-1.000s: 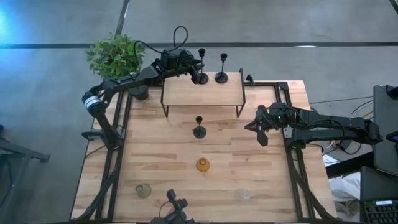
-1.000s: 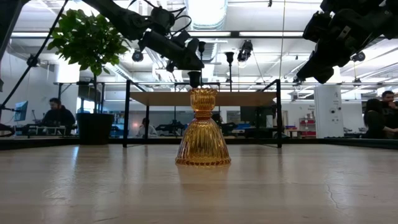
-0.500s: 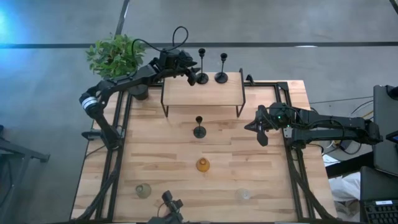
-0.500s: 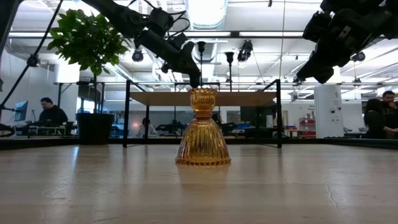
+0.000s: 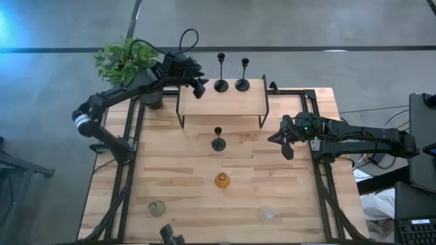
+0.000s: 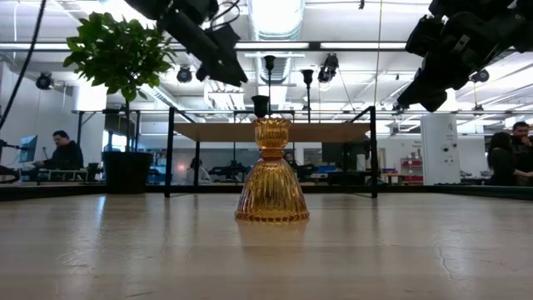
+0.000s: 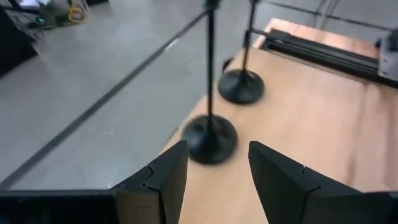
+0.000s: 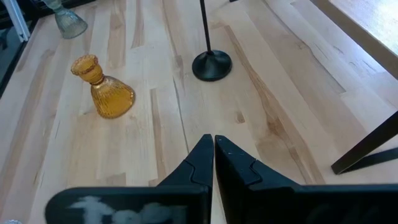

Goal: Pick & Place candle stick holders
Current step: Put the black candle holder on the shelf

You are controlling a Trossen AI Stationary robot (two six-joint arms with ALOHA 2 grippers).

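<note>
Two black candle stick holders (image 5: 221, 84) (image 5: 242, 84) stand upright on their round bases at the far edge of a raised wooden shelf (image 5: 221, 103). In the left wrist view they show as a near one (image 7: 209, 138) and a farther one (image 7: 240, 86). A third holder (image 5: 218, 143) stands on the table in front of the shelf and also shows in the right wrist view (image 8: 211, 65). My left gripper (image 5: 198, 86) is open and empty, just left of the near shelf holder (image 7: 217, 177). My right gripper (image 5: 282, 140) is shut and empty above the table's right side (image 8: 213, 157).
An amber glass vase (image 5: 221, 180) stands mid-table, a greenish one (image 5: 157, 207) at the near left and a clear one (image 5: 266, 213) at the near right. A potted plant (image 5: 128, 60) stands at the far left corner, close behind my left arm.
My left gripper has drawn back from the left candle stick holder on the shelf, toward the table's left edge, and has risen. That holder stays upright where it was on the shelf.
</note>
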